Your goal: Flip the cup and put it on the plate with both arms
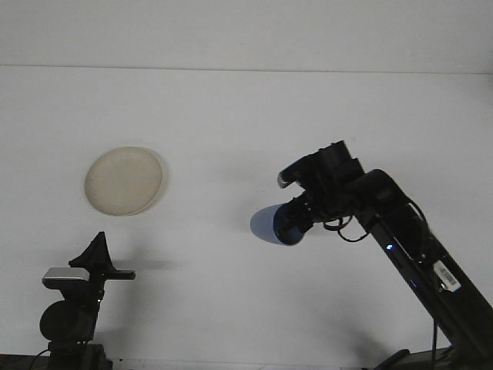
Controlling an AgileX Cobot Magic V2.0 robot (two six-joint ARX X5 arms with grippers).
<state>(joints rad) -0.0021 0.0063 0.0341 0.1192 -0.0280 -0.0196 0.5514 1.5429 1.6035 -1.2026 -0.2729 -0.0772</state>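
- We look forward over a plain white counter [231, 293] from the robot's own side.
- Our right arm [400, 239] reaches in from the lower right corner, its dark links slanting up toward the middle of the view.
- The right gripper [296, 220] has its jaws closed on a blue cup [269, 226], which lies on its side in the grip, with its rounded pale end pointing left.
- The cup is right of centre; it is held clear of the counter.
- A cream plate [124, 180] lies flat on the counter at the left, well apart from the cup.
- Our left gripper [98, 254] sits low at the lower left, below the plate, holding nothing; we cannot tell how far its jaws are parted.
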